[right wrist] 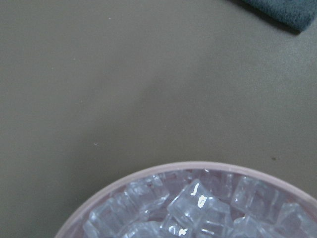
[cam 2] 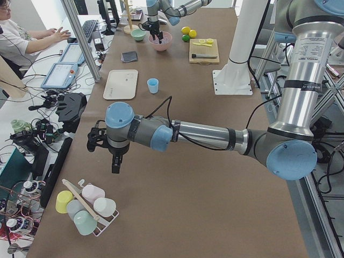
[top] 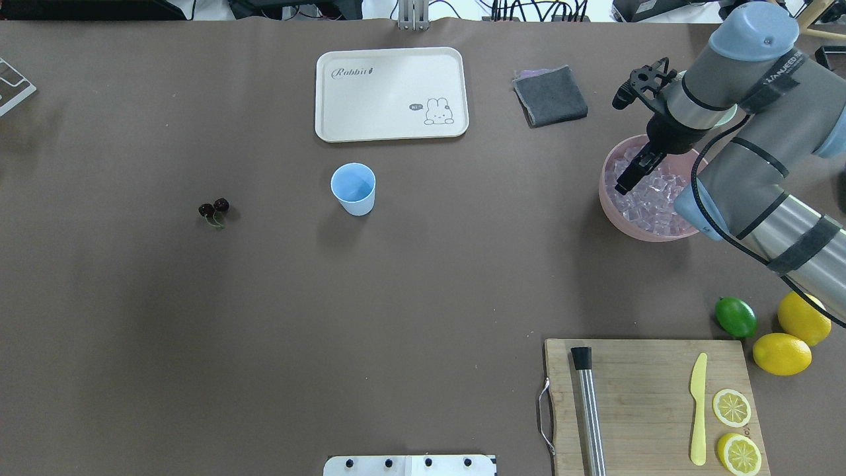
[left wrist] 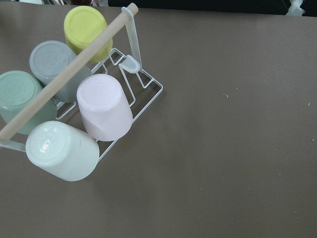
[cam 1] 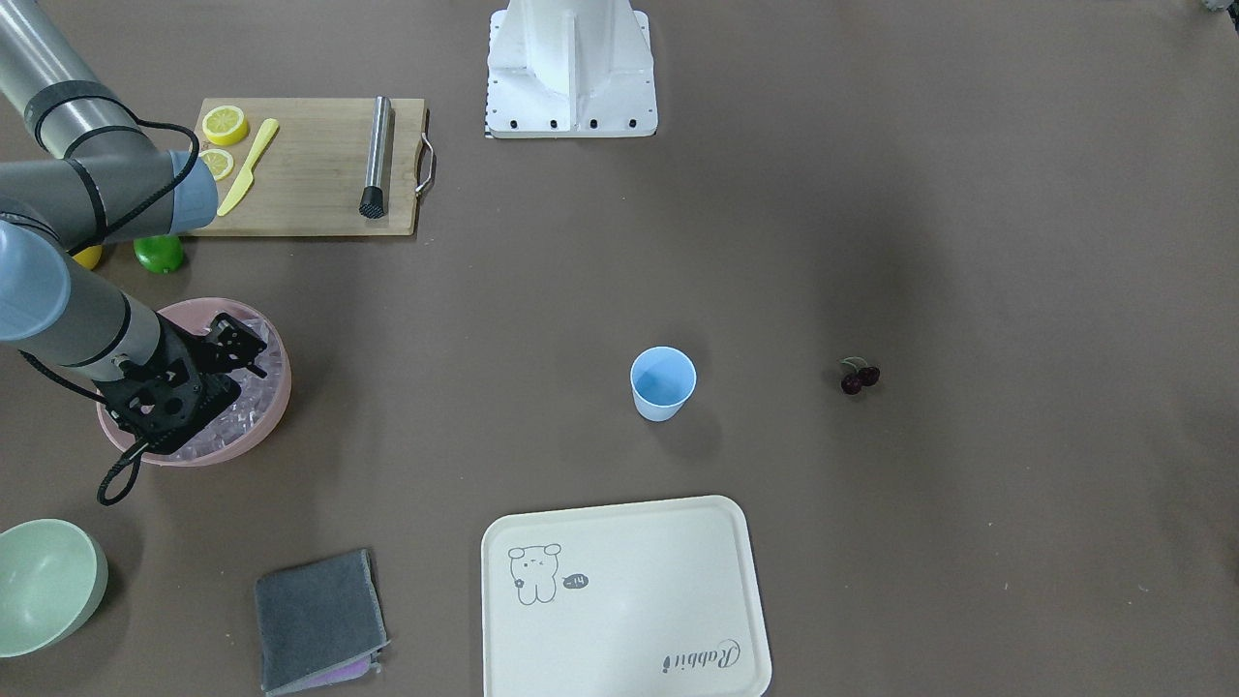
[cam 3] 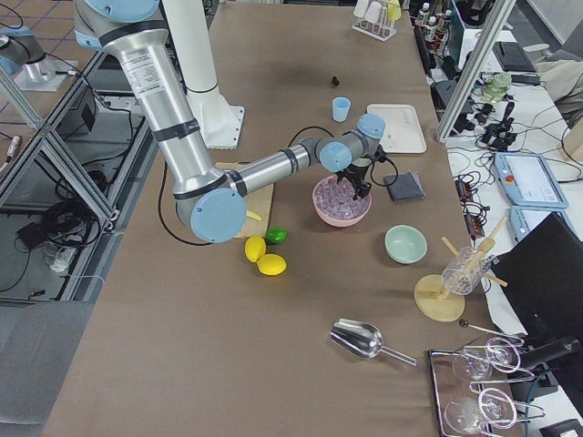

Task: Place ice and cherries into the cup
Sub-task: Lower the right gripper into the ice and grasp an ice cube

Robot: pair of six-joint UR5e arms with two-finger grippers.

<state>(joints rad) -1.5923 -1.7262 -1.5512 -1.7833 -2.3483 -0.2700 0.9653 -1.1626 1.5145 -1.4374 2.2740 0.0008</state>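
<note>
Step in hand: ice pickup.
Right gripper at ice; jaw state cannot be told. Next move likely: grasp one cube, carry to cup.

One cup; two cherries; more ice cubes than I can count. Two bowls; two whole lemons; two lemon slices; one lime; one tray; one knife.

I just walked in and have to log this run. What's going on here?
The right gripper is down in the pink bowl, among the ice; whether it grips a cube cannot be told. The light-blue cup stands empty mid-table, and the cherries lie on the table apart from it. The left gripper hangs near a rack of cups, away from all this.
</note>
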